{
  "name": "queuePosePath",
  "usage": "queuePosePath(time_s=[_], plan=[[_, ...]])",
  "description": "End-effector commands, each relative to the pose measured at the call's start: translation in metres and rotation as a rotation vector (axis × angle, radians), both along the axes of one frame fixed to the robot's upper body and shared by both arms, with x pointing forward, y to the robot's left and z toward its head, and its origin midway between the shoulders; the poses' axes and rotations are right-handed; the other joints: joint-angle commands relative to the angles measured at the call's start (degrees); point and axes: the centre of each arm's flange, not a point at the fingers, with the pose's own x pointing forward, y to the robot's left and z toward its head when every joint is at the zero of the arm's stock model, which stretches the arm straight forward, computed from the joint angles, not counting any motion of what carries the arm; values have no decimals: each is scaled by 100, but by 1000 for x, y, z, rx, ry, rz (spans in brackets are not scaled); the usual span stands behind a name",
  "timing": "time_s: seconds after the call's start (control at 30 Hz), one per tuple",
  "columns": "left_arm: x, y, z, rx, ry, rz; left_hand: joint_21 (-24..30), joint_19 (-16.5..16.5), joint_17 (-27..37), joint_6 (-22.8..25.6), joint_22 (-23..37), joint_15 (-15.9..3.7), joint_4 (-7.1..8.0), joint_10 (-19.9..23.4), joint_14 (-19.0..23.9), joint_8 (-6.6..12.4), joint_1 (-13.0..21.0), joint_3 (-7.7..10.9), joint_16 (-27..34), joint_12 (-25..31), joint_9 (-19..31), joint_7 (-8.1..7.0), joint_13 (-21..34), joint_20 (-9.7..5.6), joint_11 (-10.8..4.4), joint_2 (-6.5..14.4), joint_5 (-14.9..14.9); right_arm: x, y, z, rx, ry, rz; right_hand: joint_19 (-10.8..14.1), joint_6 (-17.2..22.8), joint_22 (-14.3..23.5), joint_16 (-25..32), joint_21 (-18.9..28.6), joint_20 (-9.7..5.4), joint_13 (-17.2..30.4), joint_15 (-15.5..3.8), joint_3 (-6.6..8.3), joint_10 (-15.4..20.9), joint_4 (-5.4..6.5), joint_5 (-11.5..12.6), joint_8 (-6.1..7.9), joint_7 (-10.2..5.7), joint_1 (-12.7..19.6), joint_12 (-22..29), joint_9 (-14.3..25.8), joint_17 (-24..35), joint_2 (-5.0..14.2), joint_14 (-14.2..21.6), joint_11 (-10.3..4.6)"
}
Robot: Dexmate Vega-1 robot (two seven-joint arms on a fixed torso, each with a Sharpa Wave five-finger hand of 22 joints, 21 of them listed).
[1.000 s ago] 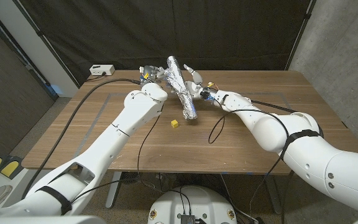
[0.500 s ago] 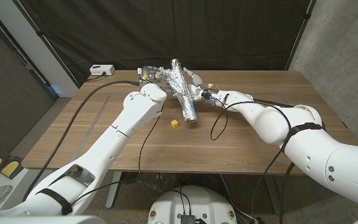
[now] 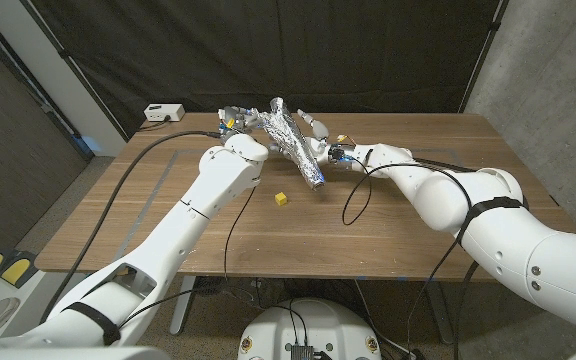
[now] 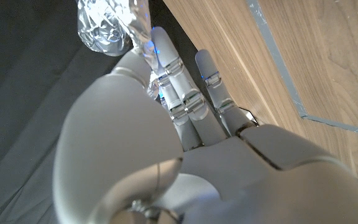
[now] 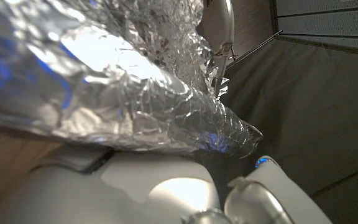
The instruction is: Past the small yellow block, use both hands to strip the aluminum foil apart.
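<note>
The crinkled, shiny aluminum foil [image 3: 294, 143], bunched into a long tapered roll, slants above the wooden table [image 3: 168, 215] just beyond the small yellow block [image 3: 281, 199]. The left hand [image 3: 236, 120] grips its upper end and the right hand [image 3: 320, 136] rests against its middle, fingers partly open.

wooden table [image 3: 168, 215] | black curtain [image 3: 368, 50] behind | grey concrete wall [image 3: 548, 70]

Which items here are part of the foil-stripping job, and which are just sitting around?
Part of the job:
aluminum foil, a crumpled roll held up off the table between both hands
left hand
right hand

Just lying about:
small yellow block, on the table nearer the robot than the foil
white box, at the table's far left edge
</note>
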Motion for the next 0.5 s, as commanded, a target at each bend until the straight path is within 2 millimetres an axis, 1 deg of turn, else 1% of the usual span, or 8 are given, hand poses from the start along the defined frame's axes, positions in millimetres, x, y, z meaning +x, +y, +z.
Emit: queuePosePath(time_s=[0.03, 0.07, 0.1, 0.13, 0.2, 0.37, 0.47, 0.5], plan=[[-9, 3, 8, 16, -27, 27, 40, 19, 9, 278, 14, -13, 12, 123, 46, 180, 42, 66, -13, -24, 95, -45, 63, -229, -111, -10, 52, 3, -7, -4, -18, 40, -21, 121, 12, 26, 6, 41, -94, -1, -77, 45, 19, -77, 45, 72, -6, 165, 80, 2, 17, 49, 87, -13], [-10, 3, 9, 19, -31, 24, 42, 17, 10, 323, 13, -12, 11, 123, 47, 209, 46, 70, -14, -26, 108, -70, 69, -228, -112, -15, 53, 3, -8, -5, -17, 47, -25, 130, 19, 27, 9, 42, -104, -2, -77, 49, 36, -83, 47, 77, -4, 177, 88, 2, 17, 57, 96, -18], [-11, 3, 10, 23, -33, 21, 56, -1, 11, 516, 15, -10, 13, 119, 45, 345, 53, 85, -21, -37, 176, -171, 96, -222, -110, -24, 57, 4, -8, -6, -15, 49, -30, 146, 25, 27, 7, 46, -113, -4, -81, 52, 44, -87, 48, 80, -2, 185, 92, 3, 17, 62, 95, -18], [-12, 3, 11, 27, -37, 19, 79, -26, 13, 900, 17, -10, 13, 120, 43, 607, 68, 105, -32, -56, 294, -229, 137, -221, -116, -42, 64, 5, -8, -6, -13, 52, -35, 165, 34, 28, 13, 49, -140, -7, -79, 56, 53, -95, 49, 86, -7, 198, 97, 3, 16, 71, 112, -17], [-13, 4, 13, 41, -39, 11, 94, -54, 20, 1119, 19, -5, 12, 106, 58, 735, 76, 102, -27, -76, 300, -233, 166, -207, -103, -64, 62, 6, -8, -7, -6, 54, -45, 176, 111, 29, 10, 45, -153, -11, -82, 58, 86, -106, 51, 120, 6, 216, 114, 4, 16, 83, 116, -18], [-17, 3, 20, 70, -57, 4, 121, -42, 28, 1211, 20, -1, 13, 113, 65, 830, 83, 89, -21, -91, 312, -246, 191, -211, -91, -82, 59, 8, -6, -8, 16, 63, -61, 226, 355, 36, 38, 39, -198, -25, -131, 66, 262, -145, 52, 216, 52, 275, 193, 10, 13, 109, 223, -22], [-18, 3, 25, 92, -65, 4, 123, -58, 31, 1200, 19, 0, 17, 110, 63, 851, 85, 87, -21, -99, 319, -246, 201, -202, -89, -80, 59, 10, -3, -10, 62, 73, -79, 284, 557, 50, 108, 37, -273, -31, -244, 81, 514, -187, 50, 283, 63, 343, 306, 19, 14, 152, 473, -84], [-17, 2, 27, 100, -71, 6, 125, -64, 32, 1187, 20, -1, 18, 102, 59, 855, 87, 87, -22, -105, 321, -254, 205, -204, -98, -79, 59, 12, -1, -10, 84, 70, -91, 357, 712, 63, 155, 55, -363, -33, -303, 90, 779, -206, 45, 330, 77, 375, 415, 24, 16, 182, 657, -137]])
